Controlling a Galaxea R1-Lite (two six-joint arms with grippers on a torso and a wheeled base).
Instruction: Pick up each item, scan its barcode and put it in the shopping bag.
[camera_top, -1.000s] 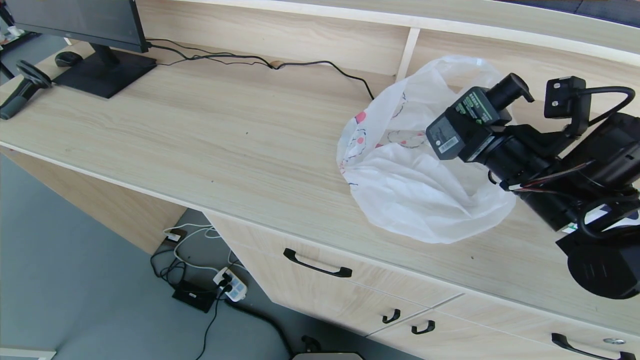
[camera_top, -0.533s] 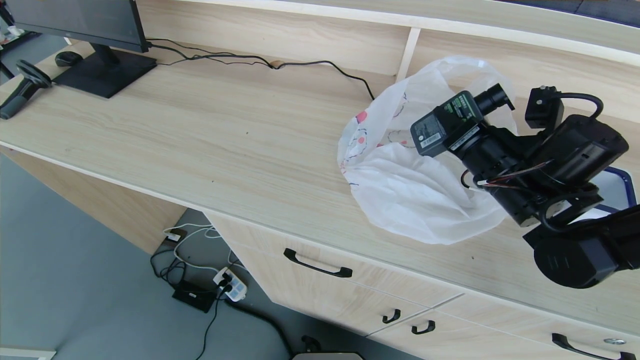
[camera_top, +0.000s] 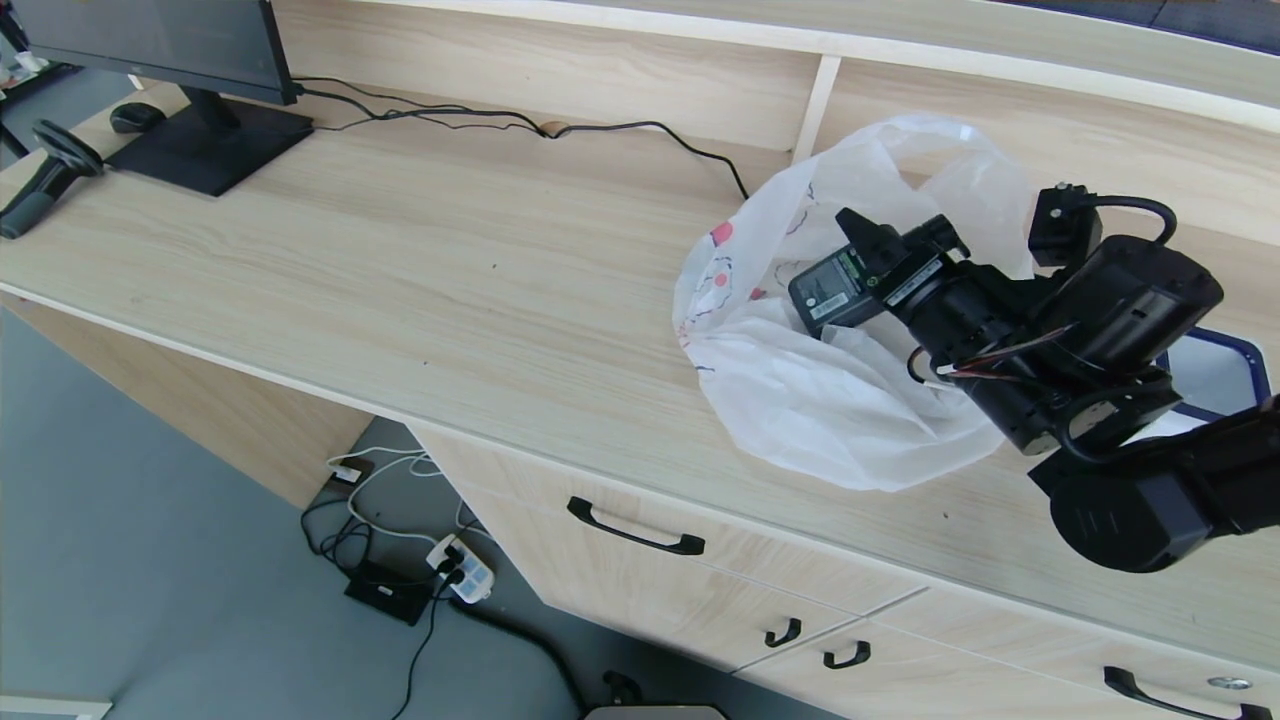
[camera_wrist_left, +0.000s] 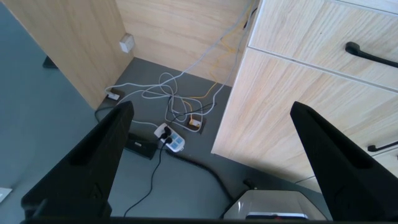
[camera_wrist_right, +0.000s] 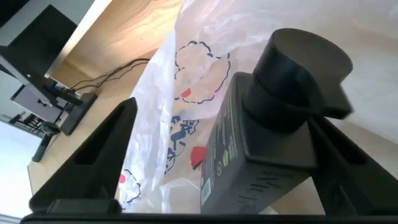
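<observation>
Right pincer (camera_top: 898, 228) stood wide open, clasping nothing. The dark capped bottle (camera_top: 828, 295) lay loose between its fingers, at the mouth of the shopping bag (camera_top: 820, 400) on the worktop (camera_top: 450, 280). Best practice: withdraw straight back, avoiding the film.

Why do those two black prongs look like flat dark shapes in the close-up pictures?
Right wrist view: the gripper's fingers sit unlit near the lens, while the shopping bag and counter behind catch strong light. Left wrist view: fingers likewise dark against the evenly lit floor. Head view: soft, even light.
</observation>
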